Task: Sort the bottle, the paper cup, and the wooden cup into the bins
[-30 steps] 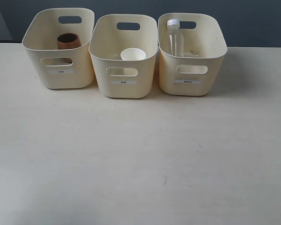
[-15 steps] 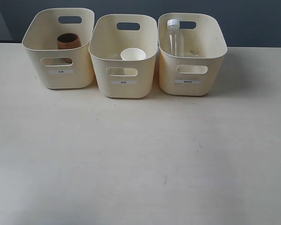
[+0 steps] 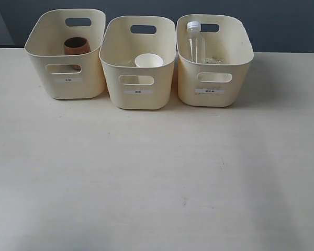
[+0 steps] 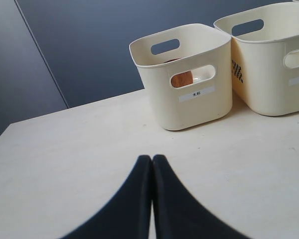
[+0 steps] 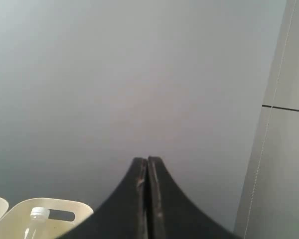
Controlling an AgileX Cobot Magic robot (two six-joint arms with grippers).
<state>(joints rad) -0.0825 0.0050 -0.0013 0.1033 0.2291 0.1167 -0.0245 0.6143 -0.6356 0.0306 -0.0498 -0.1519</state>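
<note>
Pale, cream-toned wood grain covers the worktop [image 3: 157, 172], and across the last second nothing on it has shifted: its whole near area is bare of task things, as it was a moment ago. The three bins [image 3: 214, 60] stand in a row at the far edge, close beside each other, each with a small white label on its front. In the right-hand bin the bottle [image 3: 195, 44] stands upright, its white cap just below the back rim. The paper cup [image 3: 148, 61] sits mouth-up in the middle bin. The wooden cup [image 3: 76, 46] rests in the left-hand bin, and its brown side shows through the handle cutout in the left wrist view.

Neither arm appears in the exterior view. The left tool [image 4: 152, 159] hangs over bare worktop, well apart from the bins, its fingers pressed together on nothing. The right tool [image 5: 147, 162] is likewise pressed together and empty, pointing up toward the grey wall above the bottle's bin.

With one thing in each bin and no change between frames, the sorting looks finished.
</note>
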